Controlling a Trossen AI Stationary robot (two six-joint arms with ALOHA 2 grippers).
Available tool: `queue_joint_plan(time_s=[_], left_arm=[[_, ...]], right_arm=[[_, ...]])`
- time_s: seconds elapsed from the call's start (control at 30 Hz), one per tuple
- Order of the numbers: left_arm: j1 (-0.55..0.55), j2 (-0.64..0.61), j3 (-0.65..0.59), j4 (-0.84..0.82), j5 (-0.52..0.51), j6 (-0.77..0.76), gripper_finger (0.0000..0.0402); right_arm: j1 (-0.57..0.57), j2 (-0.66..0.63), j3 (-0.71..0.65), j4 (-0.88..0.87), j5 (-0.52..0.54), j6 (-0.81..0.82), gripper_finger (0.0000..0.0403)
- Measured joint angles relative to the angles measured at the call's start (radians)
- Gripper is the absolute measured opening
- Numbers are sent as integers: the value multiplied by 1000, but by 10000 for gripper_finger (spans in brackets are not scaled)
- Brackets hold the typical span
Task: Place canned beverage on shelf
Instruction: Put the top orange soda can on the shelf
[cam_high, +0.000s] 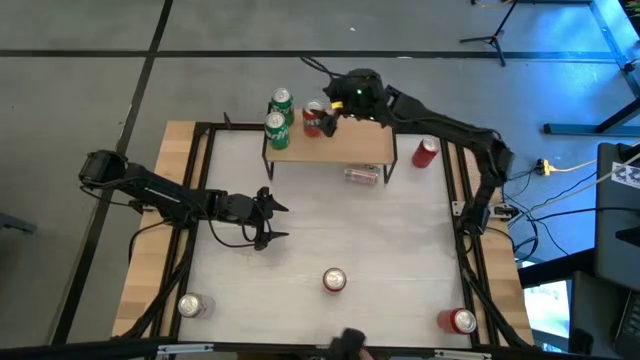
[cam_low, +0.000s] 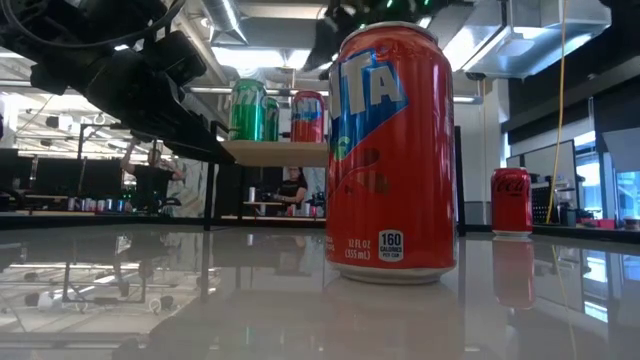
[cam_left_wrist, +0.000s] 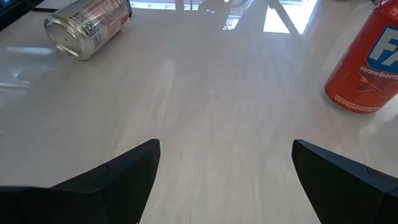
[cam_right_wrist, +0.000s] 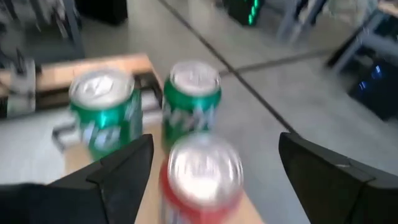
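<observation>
The shelf (cam_high: 345, 148) is a light-wood board on thin black legs at the table's far side. On it stand two green cans (cam_high: 281, 103) (cam_high: 277, 130) and, to their right, a red can (cam_high: 314, 120). My right gripper (cam_high: 335, 105) is open above the shelf. In the right wrist view its fingers stand wide on either side of the red can's silver top (cam_right_wrist: 202, 168) without touching it, and the green cans (cam_right_wrist: 102, 115) (cam_right_wrist: 193, 93) show beyond. My left gripper (cam_high: 272, 220) is open and empty, low over the table's left middle.
A strawberry soda can (cam_high: 334, 280) stands near the front middle and shows close up in the low view (cam_low: 390, 150). A silver can (cam_high: 362, 175) lies in front of the shelf. A red can (cam_high: 426, 152) stands right of the shelf. Two more cans (cam_high: 190, 305) (cam_high: 461, 320) stand at the front corners.
</observation>
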Motion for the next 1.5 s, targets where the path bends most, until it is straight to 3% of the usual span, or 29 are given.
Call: queue_joint_plan(time_s=[0.17, 0.27, 0.5, 0.7, 1.5], left_arm=[[0, 0, 0, 0, 0, 0, 355], [0, 0, 0, 0, -2, 0, 355], [0, 0, 0, 0, -6, 0, 355], [0, 0, 0, 2, -39, 8, 355], [0, 0, -1, 4, -45, 8, 355]], right_arm=[[39, -73, -28, -276, 92, -10, 327], [47, -77, -115, -304, 111, 8, 300], [27, -75, -415, 130, 94, -21, 207], [-5, -74, -490, 307, 81, -47, 150], [-45, -35, -494, 566, 75, -100, 138]])
